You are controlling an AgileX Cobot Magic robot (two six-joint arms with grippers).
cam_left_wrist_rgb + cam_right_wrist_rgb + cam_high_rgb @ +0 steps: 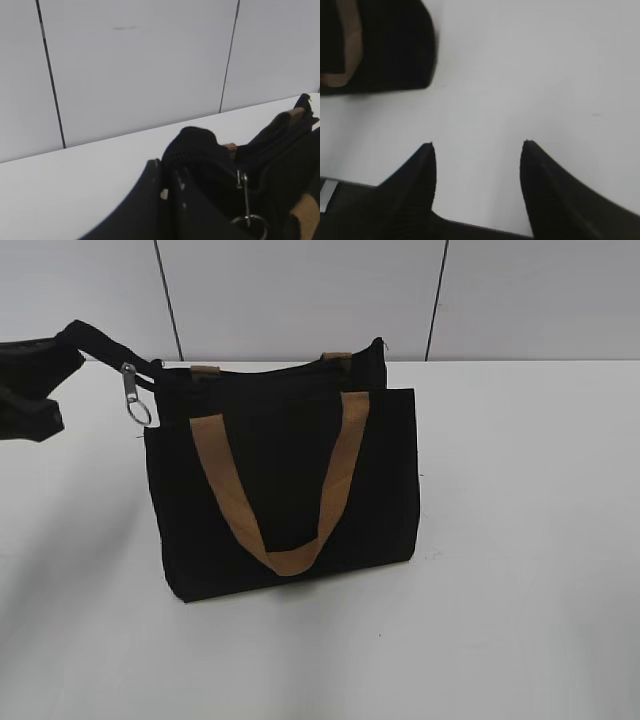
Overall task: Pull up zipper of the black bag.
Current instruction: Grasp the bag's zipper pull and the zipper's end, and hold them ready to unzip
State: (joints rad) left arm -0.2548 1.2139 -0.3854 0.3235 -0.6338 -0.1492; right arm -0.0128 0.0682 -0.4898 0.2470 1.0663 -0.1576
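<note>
Exterior view | left claw (75,345) pinching black bag (285,480) strip | zipper (135,395) dangling

Beneath and ahead of my pincer lies a plain white table (520,540), matte, evenly lit, with soft shadows. Beyond its far edge, facing me, stands a pale grey panelled wall (140,65); thin dark vertical seams (50,75) divide the panels to either side of my reach.

White tabletop (520,540), plain, w/ a few tiny dark specks on it. Behind it a pale grey wall (300,300) of flat panels, split by thin dark vertical seams (168,300); same wall & seams show in left wrist view.
</note>
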